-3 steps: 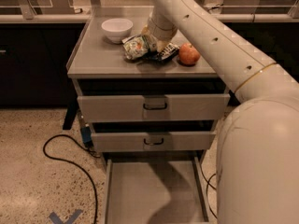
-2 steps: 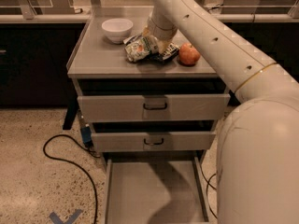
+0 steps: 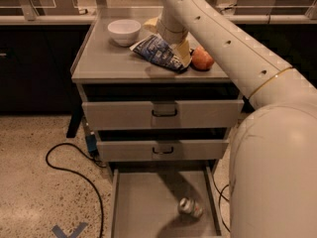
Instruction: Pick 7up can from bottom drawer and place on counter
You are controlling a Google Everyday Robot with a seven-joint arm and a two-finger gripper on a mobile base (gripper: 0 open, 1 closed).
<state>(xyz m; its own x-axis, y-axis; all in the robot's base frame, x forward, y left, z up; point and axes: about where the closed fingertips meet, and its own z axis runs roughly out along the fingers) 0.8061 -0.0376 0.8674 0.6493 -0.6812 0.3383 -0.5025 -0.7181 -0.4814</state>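
The 7up can (image 3: 190, 207) lies on its side on the floor of the open bottom drawer (image 3: 143, 207), near its right wall. My arm reaches across the counter (image 3: 106, 58) from the right. The gripper (image 3: 173, 39) is low over the counter's back middle, right at the blue chip bag (image 3: 157, 53), far above the can. The bag hides the gripper's tip.
A white bowl (image 3: 124, 31) stands at the counter's back left. An apple (image 3: 201, 59) sits at its right, beside the chip bag. The two upper drawers (image 3: 163, 114) are partly open. A black cable (image 3: 74, 170) loops on the floor left of the cabinet.
The can now shows on the bottom drawer's floor, which looked bare before. The chip bag has shifted a little to the right and lies flatter. The arm stays over the counter.
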